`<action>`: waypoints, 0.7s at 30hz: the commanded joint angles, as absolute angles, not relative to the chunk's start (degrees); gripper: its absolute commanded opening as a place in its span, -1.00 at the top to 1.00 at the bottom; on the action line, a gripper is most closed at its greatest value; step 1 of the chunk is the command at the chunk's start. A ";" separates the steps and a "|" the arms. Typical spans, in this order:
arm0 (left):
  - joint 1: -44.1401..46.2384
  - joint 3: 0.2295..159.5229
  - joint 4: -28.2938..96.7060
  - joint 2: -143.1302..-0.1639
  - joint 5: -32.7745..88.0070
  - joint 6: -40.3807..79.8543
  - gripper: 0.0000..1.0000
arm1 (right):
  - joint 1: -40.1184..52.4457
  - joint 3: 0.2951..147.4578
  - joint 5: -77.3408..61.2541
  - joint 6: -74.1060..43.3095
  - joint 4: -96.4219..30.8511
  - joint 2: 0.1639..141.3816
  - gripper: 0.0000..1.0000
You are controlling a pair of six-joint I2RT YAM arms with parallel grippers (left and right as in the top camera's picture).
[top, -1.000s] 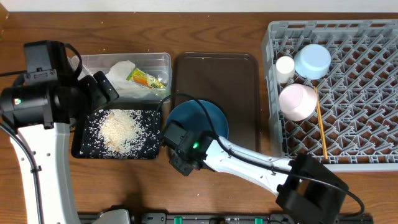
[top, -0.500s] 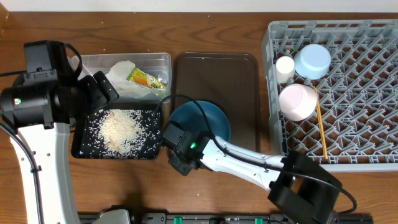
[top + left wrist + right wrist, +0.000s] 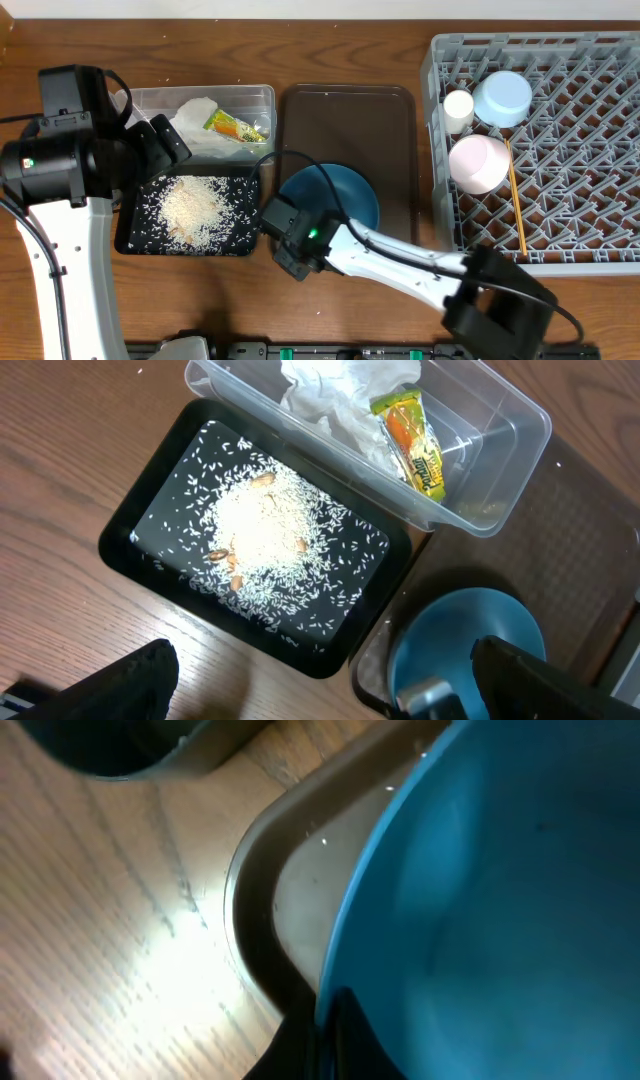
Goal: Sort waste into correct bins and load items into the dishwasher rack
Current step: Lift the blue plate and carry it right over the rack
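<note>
Right end effector (image 3: 325, 1030): pinched shut on rim of large blue round plate (image 3: 335, 195), plate spreading ahead of fingertips over brown serving tray (image 3: 345, 120) corner. Left end effector (image 3: 315, 685): spread wide, empty, above shallow black tray (image 3: 120, 545).

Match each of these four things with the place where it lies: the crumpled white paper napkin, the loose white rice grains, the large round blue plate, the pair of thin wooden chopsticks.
Things
1. crumpled white paper napkin
2. loose white rice grains
3. large round blue plate
4. pair of thin wooden chopsticks

Places
A. in the large grey plastic dishwasher rack
B. in the shallow black rectangular tray
C. over a corner of the dark brown serving tray
D. in the clear rectangular plastic tub

Pairs: 1-D, 2-B, 3-C, 4-A
</note>
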State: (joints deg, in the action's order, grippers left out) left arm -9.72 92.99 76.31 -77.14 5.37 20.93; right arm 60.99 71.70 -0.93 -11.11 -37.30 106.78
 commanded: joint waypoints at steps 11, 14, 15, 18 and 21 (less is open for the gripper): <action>-9.96 93.06 76.44 -77.47 4.45 20.60 -0.93 | 45.84 72.55 -6.66 -9.15 -47.51 71.16 0.98; -9.96 93.06 76.44 -77.47 4.45 20.60 -0.93 | 34.59 72.55 -12.67 -7.84 -51.77 64.34 0.98; -9.96 93.06 76.44 -77.47 4.45 20.60 -0.93 | 31.79 72.55 -14.41 -6.98 -52.60 63.13 0.98; -9.96 93.06 76.47 -77.47 4.45 20.60 -0.93 | 20.32 72.55 -22.72 -3.20 -55.33 59.77 0.98; -9.96 93.06 76.44 -77.47 4.45 20.60 -0.93 | 7.77 72.55 -34.70 2.11 -57.67 58.41 0.98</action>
State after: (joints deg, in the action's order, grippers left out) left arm -9.72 92.99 76.29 -77.14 5.34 20.93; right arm 15.90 71.81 -19.90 -4.82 -56.77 59.37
